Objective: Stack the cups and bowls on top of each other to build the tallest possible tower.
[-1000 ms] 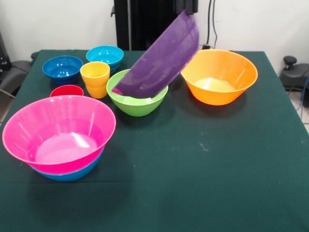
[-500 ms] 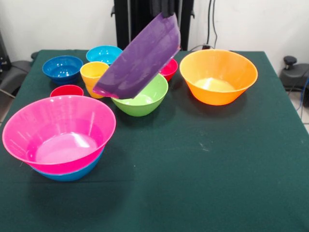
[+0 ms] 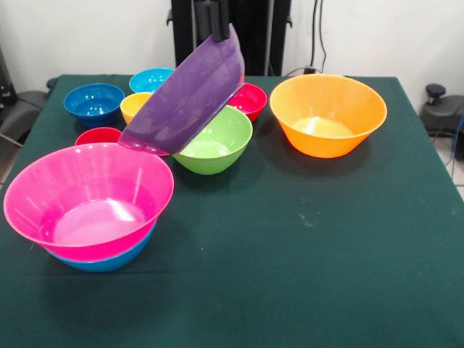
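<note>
Pincer (image 3: 214, 29) at top centre gripped the purple bowl (image 3: 185, 98) by its rim, tilted steeply over the green bowl (image 3: 217, 145), pink bowl (image 3: 87, 196) nested in a blue one (image 3: 109, 259) at lower left, orange bowl (image 3: 328, 114) right, no readable writing on the table (image 3: 304, 246).

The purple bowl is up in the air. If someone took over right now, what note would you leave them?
Gripper: fingers shut on the rim of the purple bowl, hanging tilted above the green bowl.
Done: pink bowl sits nested in a blue bowl.
Left: orange bowl, green bowl, small red bowl, dark blue bowl, light blue bowl, yellow cup and red cup all stand loose.
</note>
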Controlling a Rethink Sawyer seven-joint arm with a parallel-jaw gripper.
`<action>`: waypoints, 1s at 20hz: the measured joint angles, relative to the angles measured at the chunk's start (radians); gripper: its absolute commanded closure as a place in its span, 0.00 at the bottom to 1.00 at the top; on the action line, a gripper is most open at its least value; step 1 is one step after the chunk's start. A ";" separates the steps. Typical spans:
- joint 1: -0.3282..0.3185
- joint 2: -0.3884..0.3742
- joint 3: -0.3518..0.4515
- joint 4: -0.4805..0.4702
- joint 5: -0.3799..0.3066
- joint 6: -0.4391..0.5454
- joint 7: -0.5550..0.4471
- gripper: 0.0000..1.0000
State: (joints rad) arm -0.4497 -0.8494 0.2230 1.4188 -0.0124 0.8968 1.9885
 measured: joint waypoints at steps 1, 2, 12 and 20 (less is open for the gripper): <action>-0.008 0.002 0.006 0.001 -0.002 0.000 0.000 1.00; -0.011 0.003 0.008 0.002 -0.004 0.000 0.000 1.00; -0.066 0.032 0.071 0.002 -0.029 0.000 0.000 1.00; -0.117 0.061 0.145 0.001 -0.050 0.000 0.000 1.00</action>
State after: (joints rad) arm -0.5666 -0.7881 0.3676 1.4202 -0.0621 0.8966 1.9885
